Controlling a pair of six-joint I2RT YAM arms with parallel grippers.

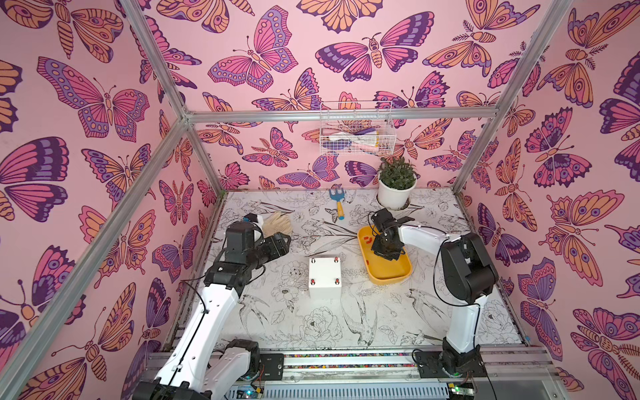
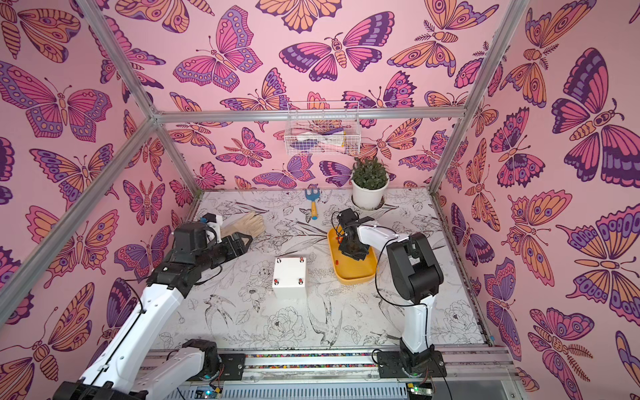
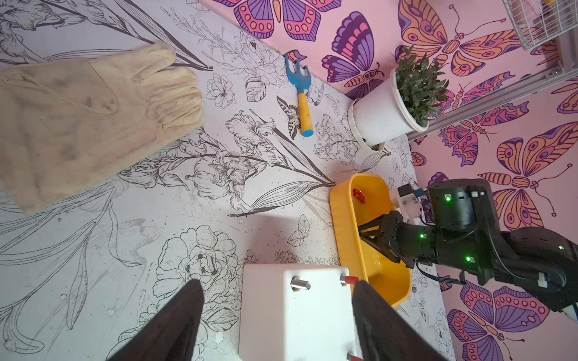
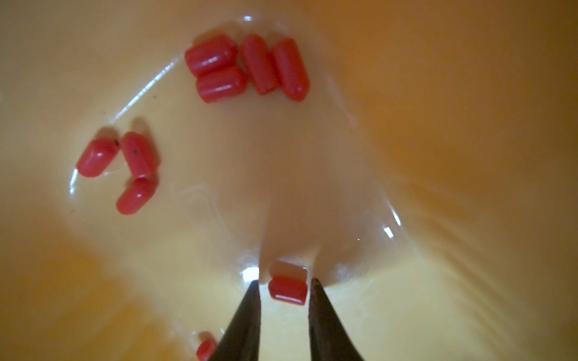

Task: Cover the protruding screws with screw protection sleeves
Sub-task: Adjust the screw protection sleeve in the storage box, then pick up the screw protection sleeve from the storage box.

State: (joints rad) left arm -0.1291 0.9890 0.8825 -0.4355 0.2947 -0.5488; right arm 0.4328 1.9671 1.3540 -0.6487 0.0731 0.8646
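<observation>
The white box point(image 1: 325, 277) stands mid-table. Three of its protruding screws wear red sleeves; the far-left screw point(image 3: 300, 283) is bare silver metal. To the box's right is the yellow tray point(image 1: 389, 268), with loose screw protection sleeves point(image 4: 244, 65) lying on its floor. My right gripper point(image 4: 285, 281) points down into the tray, its jaws slightly apart. One red sleeve point(image 4: 287, 290) lies between the tips with a thin gap on each side. My left gripper point(image 1: 285, 238) hovers open and empty, left of and behind the box.
A cream glove point(image 1: 277, 221) lies behind the left gripper. A blue and yellow toy rake point(image 1: 337, 202) and a white potted plant point(image 1: 396, 187) stand near the back wall. A wire basket point(image 1: 356, 133) hangs above them.
</observation>
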